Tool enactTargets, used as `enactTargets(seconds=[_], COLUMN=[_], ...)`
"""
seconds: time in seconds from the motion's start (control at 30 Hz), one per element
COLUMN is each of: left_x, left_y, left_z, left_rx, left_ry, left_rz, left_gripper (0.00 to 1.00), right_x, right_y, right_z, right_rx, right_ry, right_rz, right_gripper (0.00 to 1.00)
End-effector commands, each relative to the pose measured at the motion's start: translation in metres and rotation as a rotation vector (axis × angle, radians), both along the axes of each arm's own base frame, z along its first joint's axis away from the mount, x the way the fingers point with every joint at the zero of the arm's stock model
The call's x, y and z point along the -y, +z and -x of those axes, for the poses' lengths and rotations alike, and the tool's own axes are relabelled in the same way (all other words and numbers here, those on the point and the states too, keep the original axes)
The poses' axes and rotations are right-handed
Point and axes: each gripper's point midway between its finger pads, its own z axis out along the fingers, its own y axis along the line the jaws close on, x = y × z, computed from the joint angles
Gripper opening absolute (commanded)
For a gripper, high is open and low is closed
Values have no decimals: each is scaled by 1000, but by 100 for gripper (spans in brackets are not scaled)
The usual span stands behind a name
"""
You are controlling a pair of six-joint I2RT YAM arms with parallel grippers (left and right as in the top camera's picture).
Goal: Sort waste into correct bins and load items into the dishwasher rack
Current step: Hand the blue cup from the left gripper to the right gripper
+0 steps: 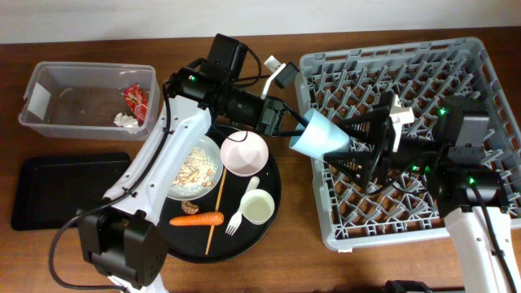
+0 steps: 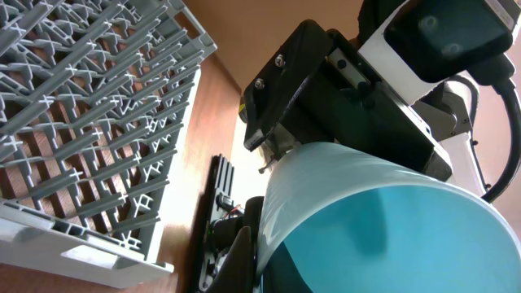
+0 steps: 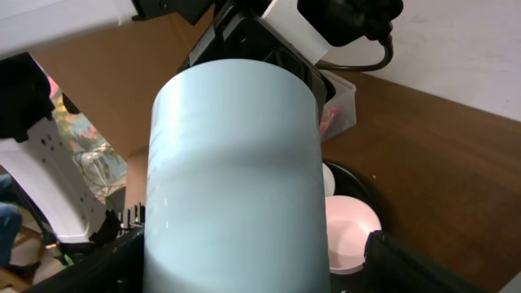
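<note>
Light blue cup (image 1: 321, 134): off the table (image 1: 297, 260), tilted in the air at the left rim of the dishwasher rack (image 1: 456, 57), between the two hands.

Far left: the clear tub (image 1: 89, 67) stands at the table's back edge. It holds the red wrapper (image 1: 135, 98) and the white tissue wad (image 1: 124, 120). The flat black tray (image 1: 65, 191) lies just in front of the tub.

Centre: the round black tray (image 1: 187, 240) carries the white plate (image 1: 216, 159) with rice and meat bits (image 1: 194, 169), the pale pink bowl (image 1: 243, 152), the small white cup (image 1: 257, 207), the white fork (image 1: 236, 218), the wooden stick (image 1: 216, 212), the carrot (image 1: 197, 219) and, just above the carrot, the brown scrap (image 1: 190, 207). The left arm crosses over part of the plate.

Left hand (image 1: 286, 122): above the round tray's right edge, clenched on the cup from its left side.

Right hand (image 1: 352, 145): over the rack's left part, released. In the right wrist view its fingers (image 3: 423, 264) are spread wide on either side of the cup, with a clear gap on the right.

The rack fills the right of the table.
</note>
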Motion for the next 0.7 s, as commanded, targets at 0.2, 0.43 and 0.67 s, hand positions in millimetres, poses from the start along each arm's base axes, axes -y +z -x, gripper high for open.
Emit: enactTargets(seconds=[0.2, 0.43, 0.67], left_x=[5, 7, 13], left_y=[16, 19, 18], left_z=[-1, -5, 1], left_rx=[6, 2, 6], left_ry=[-9, 0, -16], left_rz=[44, 49, 43], left_gripper=[0, 0, 0], right_x=[0, 0, 0], right_y=[6, 6, 10], right_z=[1, 1, -2], right_rx=[11, 13, 54], right_ry=[10, 12, 13], right_rz=[-9, -10, -7], right_gripper=[90, 90, 89])
